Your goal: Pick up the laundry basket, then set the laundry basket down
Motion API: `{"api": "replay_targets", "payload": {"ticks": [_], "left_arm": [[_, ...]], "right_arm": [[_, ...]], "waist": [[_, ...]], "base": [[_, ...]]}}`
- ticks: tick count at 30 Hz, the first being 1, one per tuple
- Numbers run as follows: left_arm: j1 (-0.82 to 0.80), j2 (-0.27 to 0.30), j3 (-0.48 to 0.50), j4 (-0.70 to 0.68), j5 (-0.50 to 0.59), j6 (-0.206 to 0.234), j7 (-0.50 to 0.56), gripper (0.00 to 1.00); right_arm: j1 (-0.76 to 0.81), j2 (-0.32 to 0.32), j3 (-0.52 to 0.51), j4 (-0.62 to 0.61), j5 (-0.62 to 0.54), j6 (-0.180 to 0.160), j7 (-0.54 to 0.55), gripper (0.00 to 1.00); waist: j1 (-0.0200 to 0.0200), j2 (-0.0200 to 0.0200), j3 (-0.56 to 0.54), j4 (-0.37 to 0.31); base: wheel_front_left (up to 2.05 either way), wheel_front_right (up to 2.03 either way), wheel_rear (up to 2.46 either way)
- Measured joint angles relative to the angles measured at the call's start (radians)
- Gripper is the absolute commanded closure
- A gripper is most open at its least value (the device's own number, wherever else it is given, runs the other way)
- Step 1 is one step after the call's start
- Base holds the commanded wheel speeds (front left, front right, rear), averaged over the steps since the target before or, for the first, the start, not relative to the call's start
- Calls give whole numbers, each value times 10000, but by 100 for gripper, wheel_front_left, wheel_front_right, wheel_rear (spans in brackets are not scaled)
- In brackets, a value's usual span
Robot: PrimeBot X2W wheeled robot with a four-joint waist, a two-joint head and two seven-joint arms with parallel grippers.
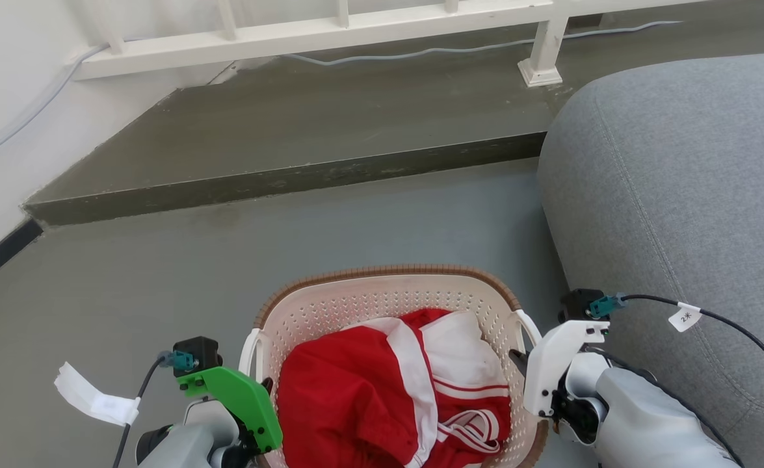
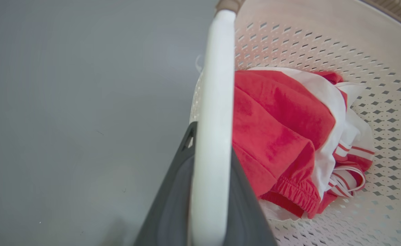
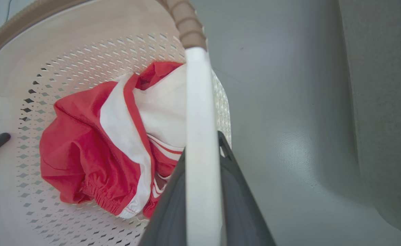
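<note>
The left jaws are pinched on the left handle (image 2: 215, 85), whose white bar runs up between the two dark fingers (image 2: 173, 191). The right jaws pinch the right handle (image 3: 198, 102) in the same way. The laundry basket (image 1: 388, 270) thus hangs or sits squarely between the two arms, and the line from handle to handle runs straight across the robot's front, so neither arm is nearer. A red-and-white garment (image 1: 368, 390) lies loose inside. I cannot tell whether the base rests on the floor (image 1: 225, 273). The grey sofa (image 1: 681, 182) is just beside the right arm, so I judge that any move should keep both handles level and travelling together.
</note>
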Motion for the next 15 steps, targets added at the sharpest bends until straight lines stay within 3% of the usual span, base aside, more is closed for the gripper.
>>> {"api": "replay_targets", "payload": {"ticks": [15], "left_arm": [[-1, 10, -211, -44, -148, 90, 0, 100]], "right_arm": [[-18, -15, 159, 73, 176, -4, 0, 100]], "waist": [[0, 0, 8, -24]], "base": [[0, 0, 0]]}}
